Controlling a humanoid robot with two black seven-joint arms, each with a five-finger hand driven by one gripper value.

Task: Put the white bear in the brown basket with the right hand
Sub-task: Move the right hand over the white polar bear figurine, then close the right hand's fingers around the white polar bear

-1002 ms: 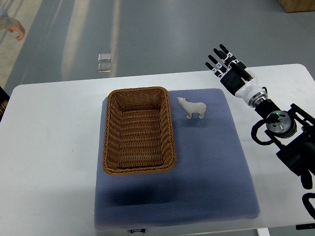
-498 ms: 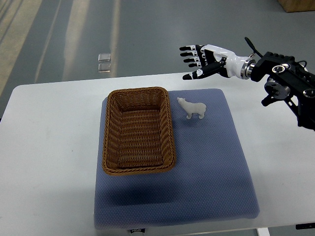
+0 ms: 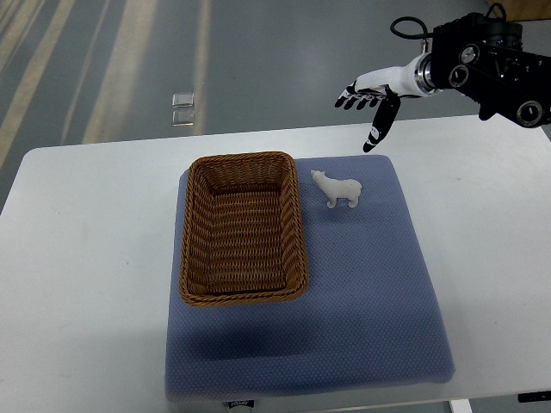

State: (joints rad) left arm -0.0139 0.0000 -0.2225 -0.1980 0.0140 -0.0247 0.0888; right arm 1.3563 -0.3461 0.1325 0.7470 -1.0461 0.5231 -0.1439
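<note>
A small white bear stands upright on the blue mat, just right of the brown wicker basket, apart from its rim. The basket holds nothing. My right hand comes in from the upper right, raised beyond the table's far edge, above and a little right of the bear. Its fingers are spread, thumb hanging down, holding nothing. The left arm is out of view.
The mat lies on a white table. A small clear object sits on the grey floor beyond the table. The black forearm and wrist housing fills the upper right corner.
The right arm has swung down and back toward the upper right corner, and the hand has turned with its thumb down. Bear and basket have not moved.
</note>
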